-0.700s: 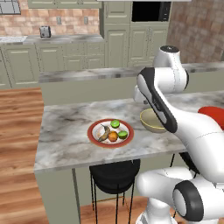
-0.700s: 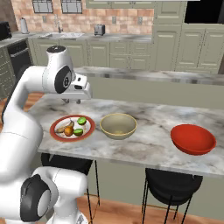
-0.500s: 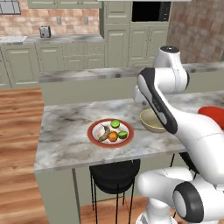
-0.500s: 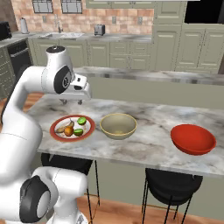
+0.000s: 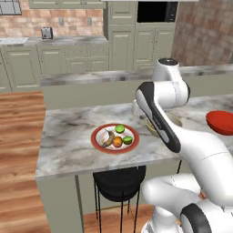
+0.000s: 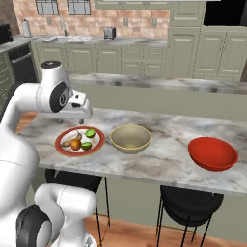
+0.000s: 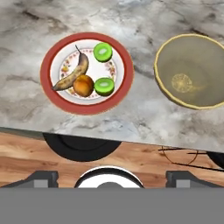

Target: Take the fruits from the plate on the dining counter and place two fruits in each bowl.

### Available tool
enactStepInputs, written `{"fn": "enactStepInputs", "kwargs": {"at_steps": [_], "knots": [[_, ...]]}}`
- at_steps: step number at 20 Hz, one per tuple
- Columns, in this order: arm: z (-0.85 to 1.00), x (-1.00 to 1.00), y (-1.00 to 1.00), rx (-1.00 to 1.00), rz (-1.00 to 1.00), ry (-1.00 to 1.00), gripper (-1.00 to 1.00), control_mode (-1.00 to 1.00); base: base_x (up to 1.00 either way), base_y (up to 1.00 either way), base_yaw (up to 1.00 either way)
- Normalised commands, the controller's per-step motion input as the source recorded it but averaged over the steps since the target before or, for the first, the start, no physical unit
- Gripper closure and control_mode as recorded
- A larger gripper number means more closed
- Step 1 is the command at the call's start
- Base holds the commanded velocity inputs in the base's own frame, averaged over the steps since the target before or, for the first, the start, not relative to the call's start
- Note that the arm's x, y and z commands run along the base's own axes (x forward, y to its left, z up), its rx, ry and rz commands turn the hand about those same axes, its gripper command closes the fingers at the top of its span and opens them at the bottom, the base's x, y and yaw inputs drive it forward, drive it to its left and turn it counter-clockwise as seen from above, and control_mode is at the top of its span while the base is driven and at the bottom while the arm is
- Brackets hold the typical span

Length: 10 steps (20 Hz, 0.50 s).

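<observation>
Start at the left end of the surface, where the plate carries all four fruits and both bowls sit bare of fruit, so your step is the first pick. On the plate the banana lies farthest left, touching the orange fruit; one lime sits toward the far rim and the second lime just beside the orange fruit. Your pincer hangs above the surface's near edge with its fingers spread wide and nothing between them, well clear of the plate.

Go for the far lime first: it stands apart from the rest, so the fingers can drop on either side without nudging a neighbour. Centre over it, come straight down, and close gently, since a round fruit will likely roll if caught off-centre.

To the right, the tan bowl stands beside the plate, an easy first drop. The red bowl lies well apart, farther right.
</observation>
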Motion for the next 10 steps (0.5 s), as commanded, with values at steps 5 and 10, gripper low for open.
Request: {"fn": "enactStepInputs", "kwargs": {"at_steps": [5, 10], "knots": [[-0.4, 0.08, 0.32, 0.05, -0.13, 0.0, -1.0, -1.0, 0.0, 0.0, 0.0], [-0.41, 0.15, 0.04, 0.12, -0.42, 0.0, -1.0, -1.0, 0.0, 0.0, 0.0]]}}
